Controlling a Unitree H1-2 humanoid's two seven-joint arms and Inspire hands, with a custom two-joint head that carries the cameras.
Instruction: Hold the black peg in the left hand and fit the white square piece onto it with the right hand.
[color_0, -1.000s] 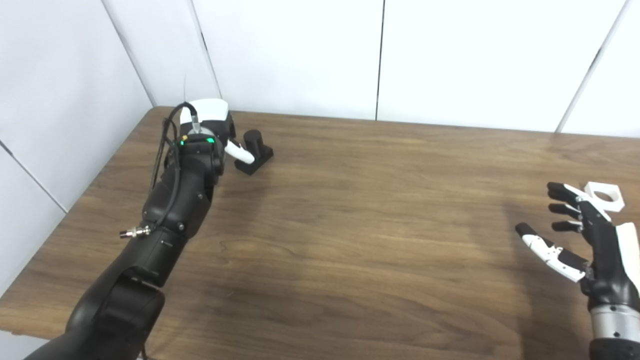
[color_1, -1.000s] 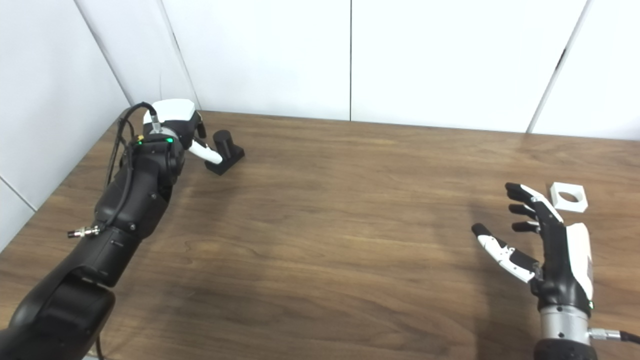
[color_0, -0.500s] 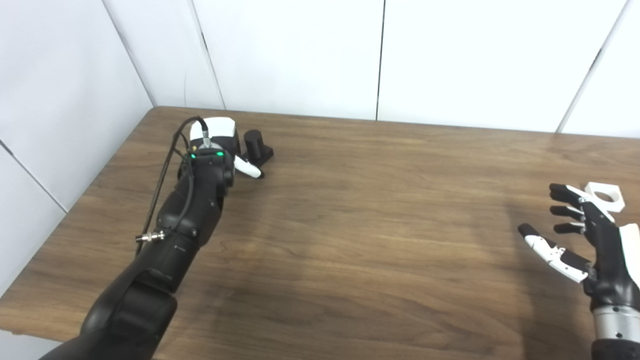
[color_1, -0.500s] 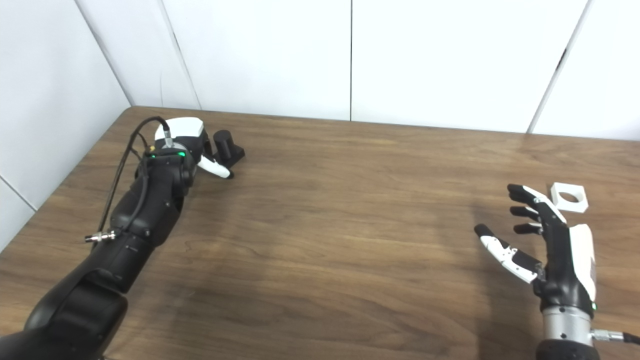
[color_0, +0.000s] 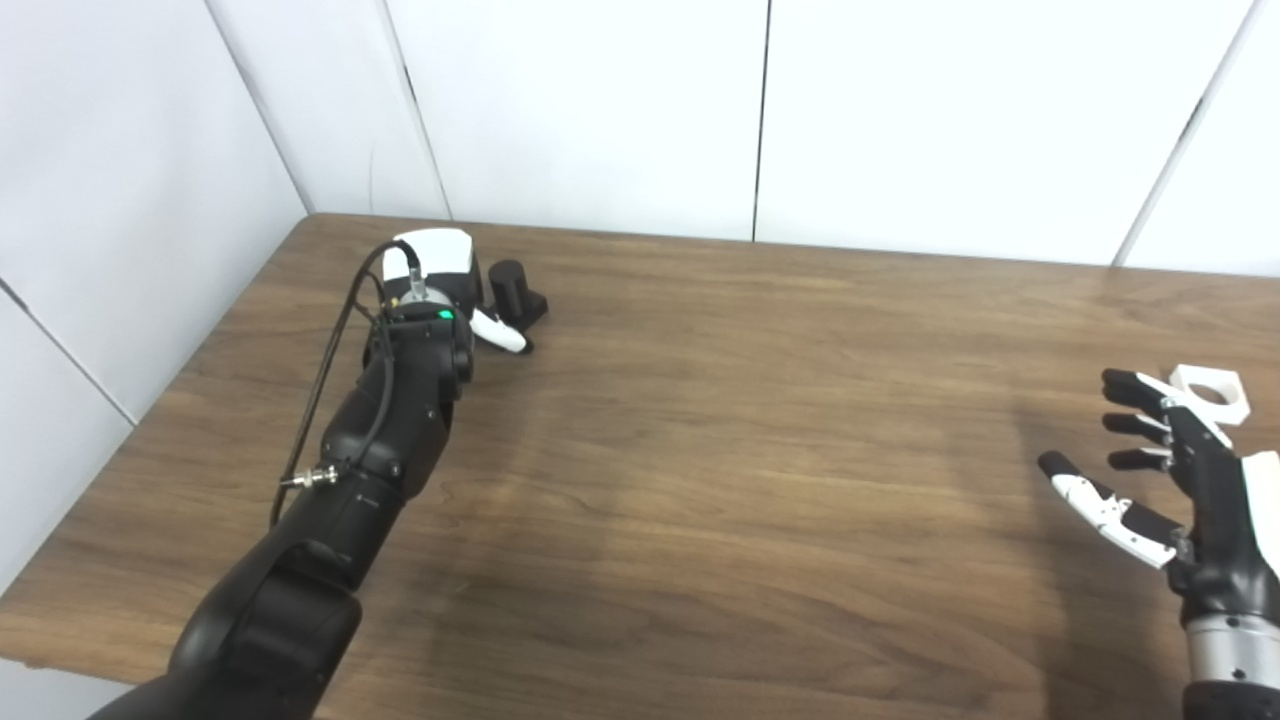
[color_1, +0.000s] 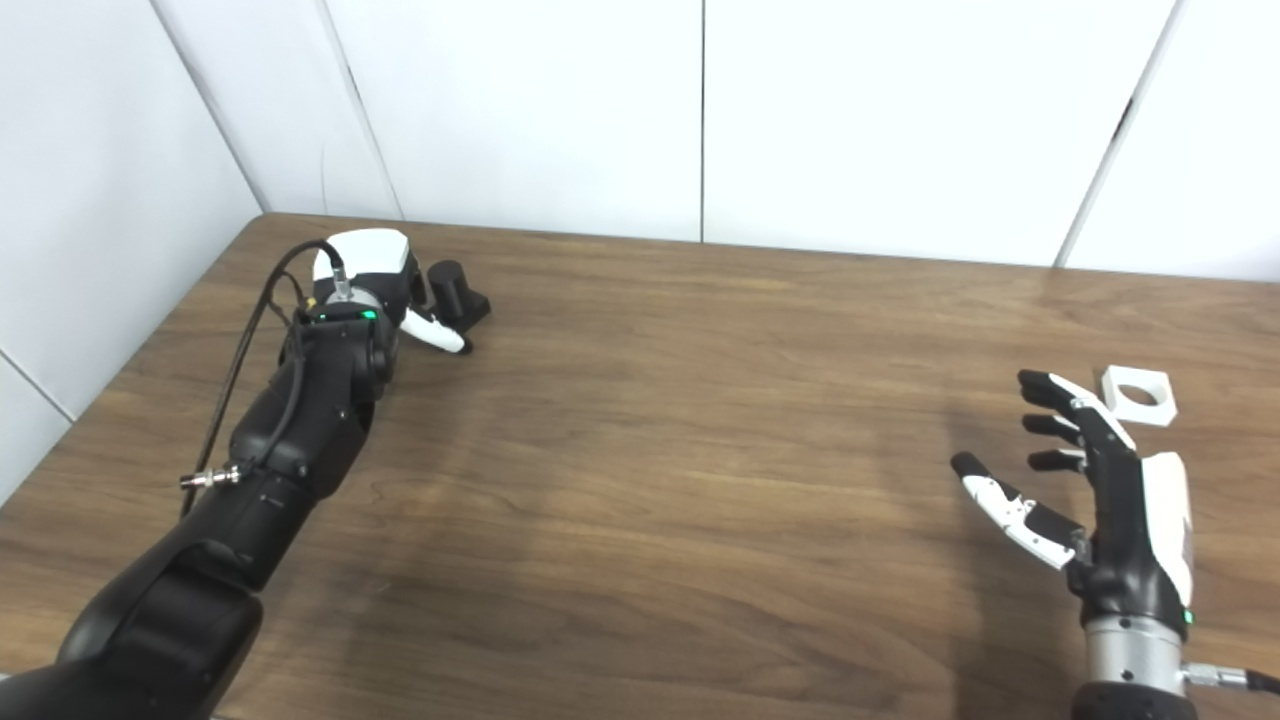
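Left hand: the left hand (color_1: 375, 285) sits at the far-left corner of the table (color_1: 680, 420), pressed up against the black peg (color_1: 455, 293) — its thumb lies across the near side of the peg's base, but the other fingers are hidden behind the wrist, so I cannot tell whether it is closed on the peg or only touching it.
Right hand: the right hand (color_1: 1095, 480) hovers over the near-right of the table, fingers spread, thumb out, holding nothing.
Risk at the peg: the base looks small and light — if the thumb pushes before the hidden fingers close behind it, I'd expect the peg to slide toward the far edge or tip over instead of seating in the grasp.
Risk of a skewed hold: a grip on the base alone could leave the post tilted, and then the hole would likely bind on the way down.
Risk at the square: the white square piece (color_1: 1138, 394) lies flat, so fingertips may well skid it along the wood instead of lifting it.
Peg, looks: a short black round post standing upright on a squarish black base, matte, resting on the table.
Square piece, looks: a flat white square block with a round hole through its middle, lying on the table just beyond the knuckle end of the right index finger, untouched.
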